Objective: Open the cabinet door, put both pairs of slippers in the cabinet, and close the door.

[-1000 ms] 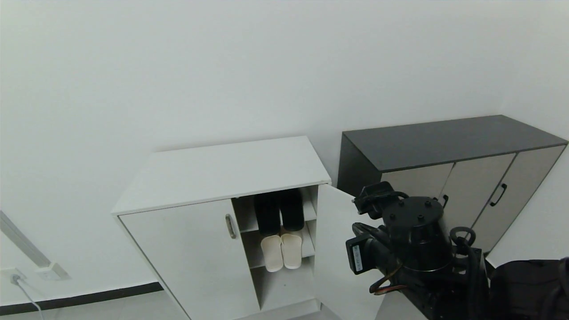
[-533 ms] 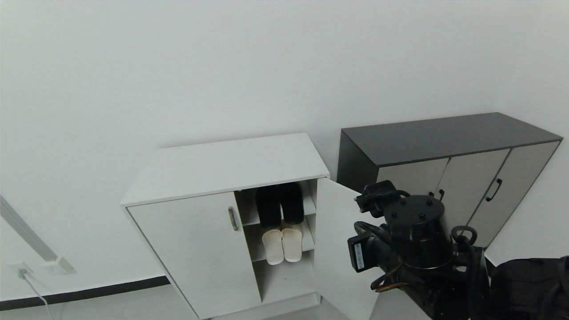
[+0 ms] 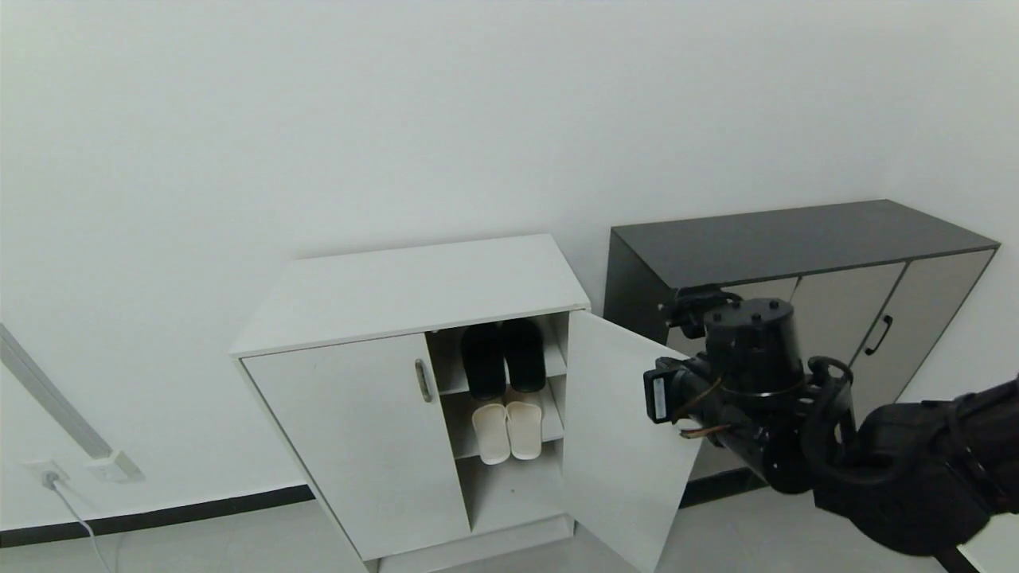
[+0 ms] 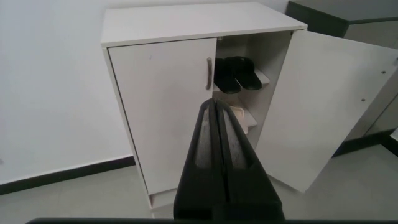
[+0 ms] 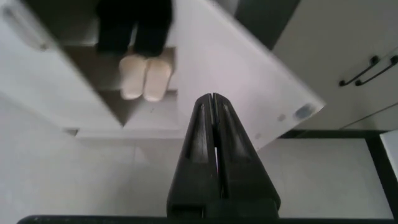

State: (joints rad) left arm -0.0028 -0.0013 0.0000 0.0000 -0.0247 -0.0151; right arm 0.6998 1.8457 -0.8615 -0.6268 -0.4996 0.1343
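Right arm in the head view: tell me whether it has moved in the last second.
Yes. The right arm has shifted: its top now reaches the dark cabinet's top edge.

The white cabinet (image 3: 414, 290) stands on the floor against the wall. Its left door (image 3: 358, 446) is shut and carries a slim metal handle (image 3: 423, 380) at its inner edge. Its right door (image 3: 625, 430) is swung wide open, well past square to the front. In the open right half, a pair of black slippers (image 3: 503, 358) lies side by side on the upper shelf (image 3: 555, 368). A pair of cream slippers (image 3: 507, 430) lies side by side on the middle shelf (image 3: 552, 442), directly beneath them.
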